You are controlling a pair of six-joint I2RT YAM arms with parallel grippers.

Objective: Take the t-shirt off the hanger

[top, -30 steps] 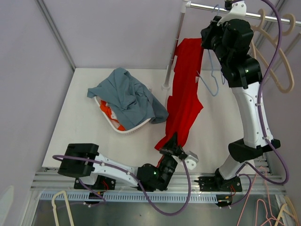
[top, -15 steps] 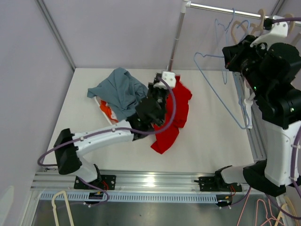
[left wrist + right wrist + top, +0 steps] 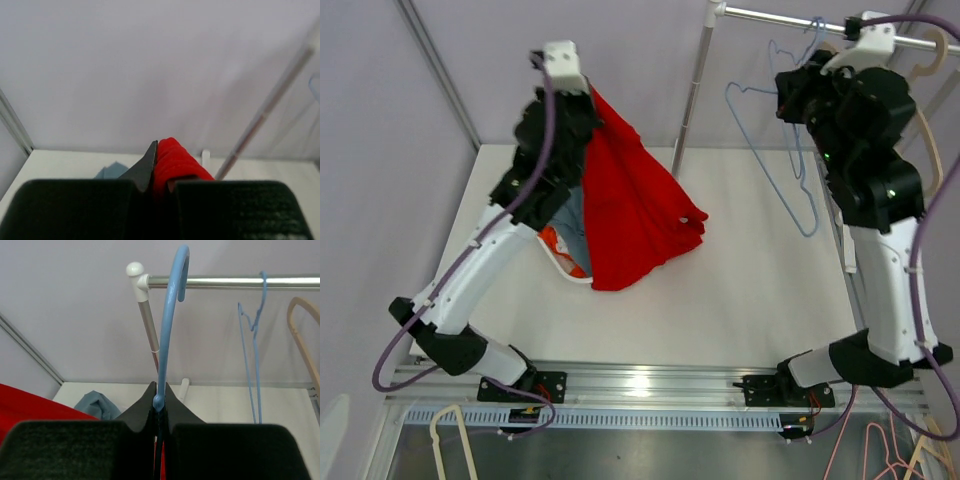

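Note:
The red t-shirt hangs free of the hanger, held up high at the left over the basket. My left gripper is shut on its top fold, seen as a red bunch between the fingers in the left wrist view, where the gripper fills the bottom. My right gripper is shut on the neck of the bare blue wire hanger up by the metal rail. In the right wrist view the gripper holds the hanger's hook, which rises in front of the rail.
A white basket with grey and orange clothes sits under the t-shirt. The rack's upright pole stands at the table's back. A second blue hanger and a wooden hanger hang on the rail. More hangers lie at the bottom right.
My left arm lifted the red t-shirt from the table middle high up to the left, over the basket. My right arm kept the bare blue hanger up by the rail.

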